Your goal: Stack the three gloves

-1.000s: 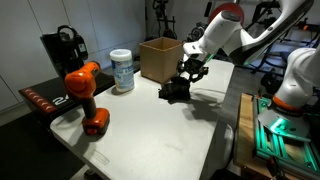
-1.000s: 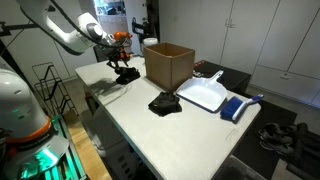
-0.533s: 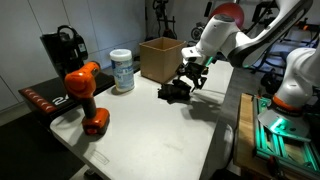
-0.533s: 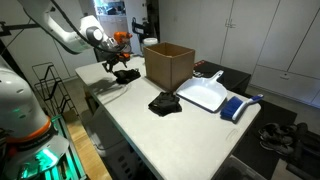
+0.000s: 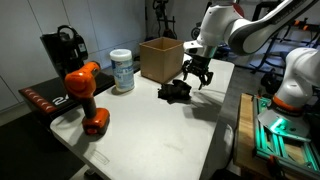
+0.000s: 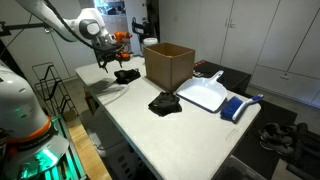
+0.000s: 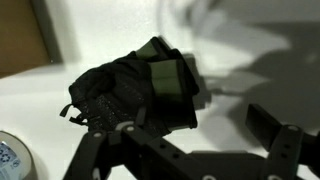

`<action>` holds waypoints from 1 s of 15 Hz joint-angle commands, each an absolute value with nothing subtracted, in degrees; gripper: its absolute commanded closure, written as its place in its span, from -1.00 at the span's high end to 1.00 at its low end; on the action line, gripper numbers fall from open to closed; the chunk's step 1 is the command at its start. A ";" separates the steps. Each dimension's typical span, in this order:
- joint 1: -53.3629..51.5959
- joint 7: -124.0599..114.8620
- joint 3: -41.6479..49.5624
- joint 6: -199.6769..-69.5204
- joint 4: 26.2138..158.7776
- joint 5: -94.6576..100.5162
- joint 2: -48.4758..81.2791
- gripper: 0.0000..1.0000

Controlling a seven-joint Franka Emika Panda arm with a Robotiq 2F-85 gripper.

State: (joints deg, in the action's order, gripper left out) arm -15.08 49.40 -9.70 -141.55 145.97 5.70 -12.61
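In an exterior view the gripper (image 6: pixel 106 64) hangs left of the cardboard box (image 6: pixel 170 66), jaws spread and empty, just above and beside the glove pile (image 6: pixel 127 75) (apparently two gloves, black with a green patch). The lone glove (image 6: pixel 163 103) lies by the box's near corner, rightward and camera-ward from the gripper, so the next reach probably goes round that corner

Bare tabletop (image 5: pixel 150 135) spreads across the frame's lower centre; a cardboard box (image 5: pixel 160 58) stands just left of the tool (image 5: pixel 197 80), a drill (image 5: pixel 85 95) far left.
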 commanded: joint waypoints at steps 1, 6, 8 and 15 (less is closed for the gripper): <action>-15.54 46.57 -7.33 -134.62 149.36 -0.29 -23.89 1.00; -15.31 44.70 -5.53 -133.20 147.34 2.49 -24.74 1.00; -15.57 44.75 -5.66 -133.23 147.29 2.43 -24.21 1.00; -5.56 40.34 3.83 -130.89 148.80 2.85 -23.53 1.00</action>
State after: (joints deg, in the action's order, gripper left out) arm -9.30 42.29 0.63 -132.15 147.61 1.98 -23.01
